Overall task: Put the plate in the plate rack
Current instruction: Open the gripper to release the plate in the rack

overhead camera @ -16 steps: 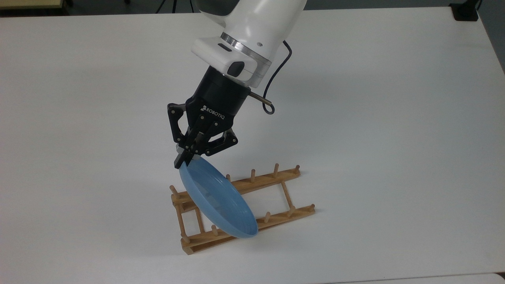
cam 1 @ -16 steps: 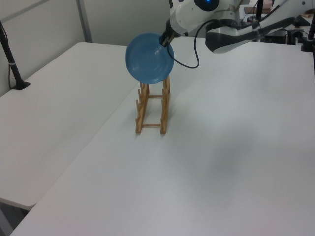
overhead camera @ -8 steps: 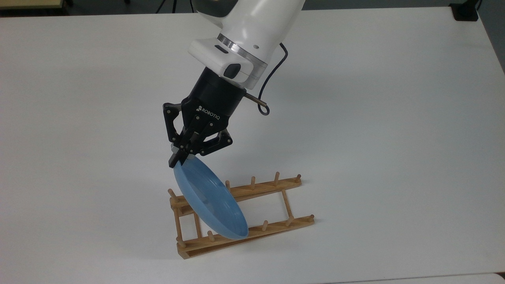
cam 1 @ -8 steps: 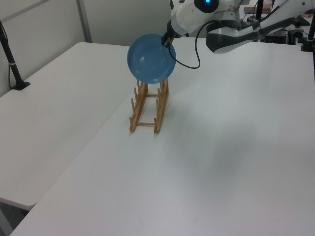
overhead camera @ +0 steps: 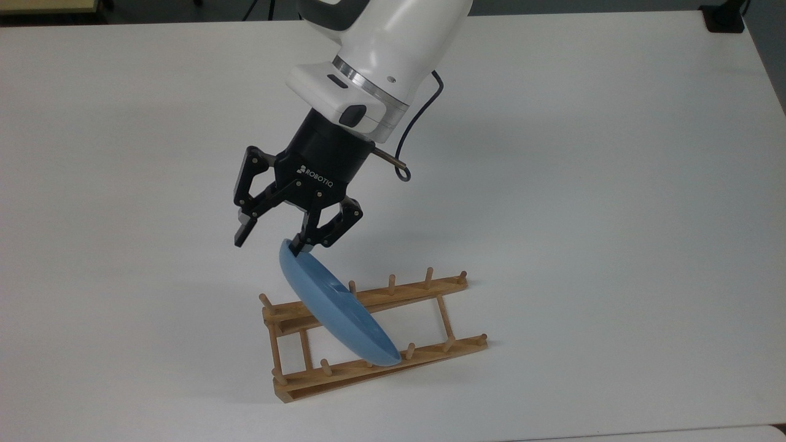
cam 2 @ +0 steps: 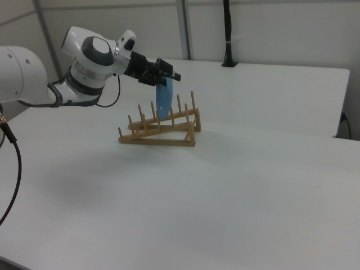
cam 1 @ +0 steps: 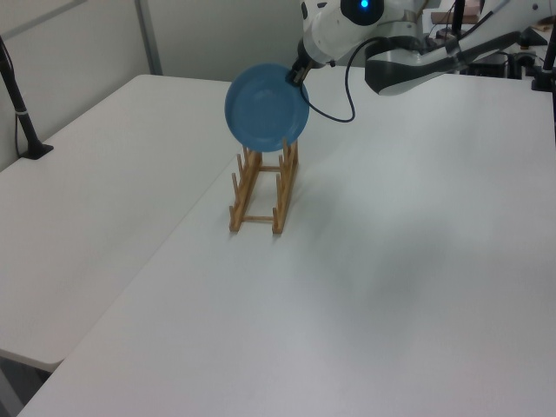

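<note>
The light-blue plate (overhead camera: 334, 304) stands on edge in the wooden plate rack (overhead camera: 417, 287), between pegs near the top view's left end, leaning slightly. My gripper (overhead camera: 270, 242) hovers just above the plate's upper rim and is open, its fingers spread to either side. One fingertip (overhead camera: 299, 248) is right at the rim; the other hangs clear of it. In the left view the plate (cam 1: 267, 106) faces the camera above the rack (cam 1: 256, 195), with the gripper (cam 1: 300, 74) at its upper right. In the right view the plate (cam 2: 163, 100) shows edge-on in the rack (cam 2: 160, 138) below the gripper (cam 2: 168, 76).
The rack sits on a wide white table (overhead camera: 614, 215). A black post base (cam 1: 30, 143) stands at the left view's left edge of the table. A black cable (overhead camera: 402, 166) loops off my wrist.
My gripper has opened and let go of the plate's rim. The plate now stands in the rack, more edge-on. The rack slid a little toward the top view's bottom.
</note>
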Robot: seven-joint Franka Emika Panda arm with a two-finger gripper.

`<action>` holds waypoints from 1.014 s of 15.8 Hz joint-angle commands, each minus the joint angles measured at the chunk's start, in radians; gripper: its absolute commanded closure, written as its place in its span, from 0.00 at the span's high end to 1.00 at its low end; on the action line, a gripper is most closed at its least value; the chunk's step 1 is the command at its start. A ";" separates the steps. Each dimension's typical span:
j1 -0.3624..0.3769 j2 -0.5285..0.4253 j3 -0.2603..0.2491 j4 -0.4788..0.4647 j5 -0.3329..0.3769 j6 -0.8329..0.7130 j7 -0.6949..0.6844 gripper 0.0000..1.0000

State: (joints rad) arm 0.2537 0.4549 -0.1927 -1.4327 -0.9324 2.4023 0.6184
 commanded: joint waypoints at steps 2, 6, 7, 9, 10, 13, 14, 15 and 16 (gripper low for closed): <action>0.016 -0.031 -0.010 -0.035 -0.026 -0.023 0.059 1.00; 0.024 -0.033 -0.007 -0.035 -0.023 -0.023 0.084 1.00; 0.024 -0.033 -0.005 -0.035 -0.023 -0.023 0.084 1.00; 0.026 -0.033 -0.004 -0.034 -0.023 -0.023 0.084 1.00; 0.026 -0.030 -0.004 -0.035 -0.023 -0.023 0.084 1.00; 0.024 -0.025 -0.002 -0.034 -0.011 -0.023 0.090 1.00; 0.022 -0.025 -0.002 -0.034 0.004 -0.023 0.124 1.00; 0.024 -0.025 -0.002 -0.035 0.018 -0.023 0.183 1.00; 0.022 -0.025 -0.002 -0.037 0.023 -0.023 0.245 1.00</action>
State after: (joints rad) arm 0.2654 0.4549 -0.1919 -1.4369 -0.9262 2.4022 0.7248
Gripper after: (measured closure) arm 0.000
